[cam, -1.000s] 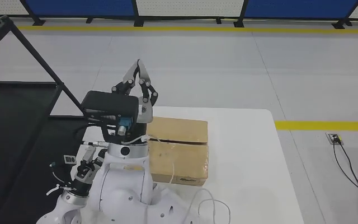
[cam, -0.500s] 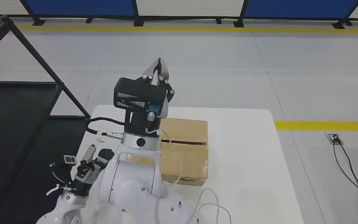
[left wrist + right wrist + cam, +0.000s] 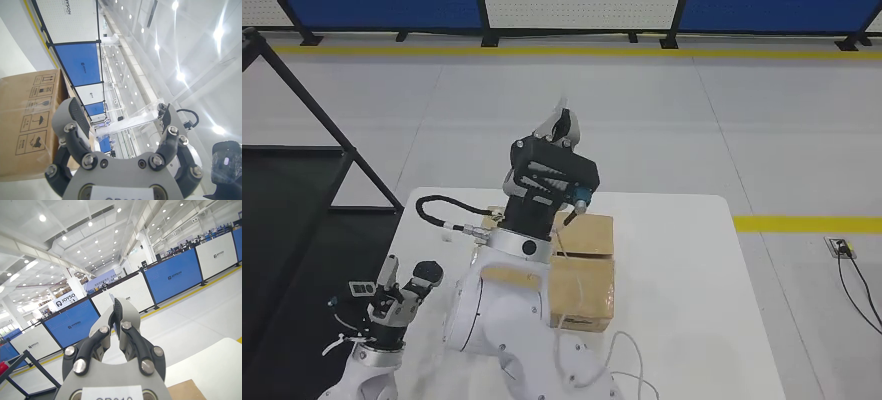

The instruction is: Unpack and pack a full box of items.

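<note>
A closed brown cardboard box (image 3: 587, 262) lies on the white table (image 3: 682, 300), its top flaps meeting along a seam. My right gripper (image 3: 560, 125) is raised high above the box's far left corner, shut and pointing away from me. In the right wrist view this gripper (image 3: 115, 302) shows a thin pale sliver at its tips; I cannot tell what it is. A corner of the box (image 3: 182, 389) appears below it. My left gripper (image 3: 404, 280) hangs low off the table's left side, open. In its own view the left gripper (image 3: 121, 115) is beside the box's printed side (image 3: 28, 123), holding nothing.
A black metal frame (image 3: 302, 120) stands on the floor at the left. Blue and white barriers (image 3: 382, 12) line the back. A white cable (image 3: 617, 352) loops over the table's near part. Bare tabletop lies right of the box.
My right arm has swung right, from left of the box to above its far left corner. Its fingers stayed shut. The left gripper shifted slightly left.
</note>
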Controlling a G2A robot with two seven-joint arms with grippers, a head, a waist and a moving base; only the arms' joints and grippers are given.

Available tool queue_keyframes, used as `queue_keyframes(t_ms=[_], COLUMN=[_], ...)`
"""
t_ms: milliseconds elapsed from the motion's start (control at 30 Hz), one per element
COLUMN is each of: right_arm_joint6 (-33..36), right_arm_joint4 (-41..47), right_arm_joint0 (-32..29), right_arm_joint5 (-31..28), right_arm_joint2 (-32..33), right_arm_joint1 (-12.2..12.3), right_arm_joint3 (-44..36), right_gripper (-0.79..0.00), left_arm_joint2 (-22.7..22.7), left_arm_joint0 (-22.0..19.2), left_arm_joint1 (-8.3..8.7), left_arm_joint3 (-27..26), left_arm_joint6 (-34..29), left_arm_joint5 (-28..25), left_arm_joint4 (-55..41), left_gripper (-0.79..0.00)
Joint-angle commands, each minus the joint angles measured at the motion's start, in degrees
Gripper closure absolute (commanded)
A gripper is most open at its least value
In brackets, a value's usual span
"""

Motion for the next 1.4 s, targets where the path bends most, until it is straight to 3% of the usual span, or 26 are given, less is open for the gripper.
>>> queue_keyframes(t_ms=[0, 133, 300, 833, 933, 1100, 1367], right_arm_joint6=[-9.09, -26.18, -26.51, -26.51, -24.15, -18.87, -4.84], right_arm_joint4=[9.88, 28.96, 33.85, 34.32, 36.61, 37.72, 26.83], right_arm_joint0=[0.81, 4.08, 8.49, 9.38, 8.36, 5.95, 4.28], right_arm_joint5=[0.00, 0.00, 0.00, 0.00, -1.56, -8.44, -22.24], right_arm_joint2=[0.01, -1.28, -1.12, -2.10, -1.10, -0.46, -0.82], right_arm_joint1=[-0.59, -1.79, -2.44, -2.44, 0.40, 1.89, 3.74], right_arm_joint3=[1.53, 5.58, 6.04, 4.94, 3.05, 1.00, -0.07], right_gripper=[0.000, 0.000, 0.000, 0.000, 0.000, 0.000, 0.000], left_arm_joint2=[0.93, 4.20, 8.31, 9.45, 9.45, 7.77, 5.71], left_arm_joint0=[0.51, 1.47, 1.30, 1.35, 1.35, 1.66, 3.00], left_arm_joint1=[-0.26, -0.82, -1.38, -1.45, -1.45, -1.36, -1.07], left_arm_joint3=[-0.98, -2.66, -3.00, -2.88, -2.88, -4.99, -5.99], left_arm_joint6=[1.41, 2.89, 3.13, 2.49, 2.49, 0.26, -7.18], left_arm_joint5=[-0.34, 0.16, 0.95, 2.24, 2.24, 1.62, 1.83], left_arm_joint4=[0.52, 2.36, 5.57, 5.56, 5.56, 5.38, 0.40], left_gripper=[-0.785, -0.785, -0.785, -0.785, -0.785, -0.785, -0.779])
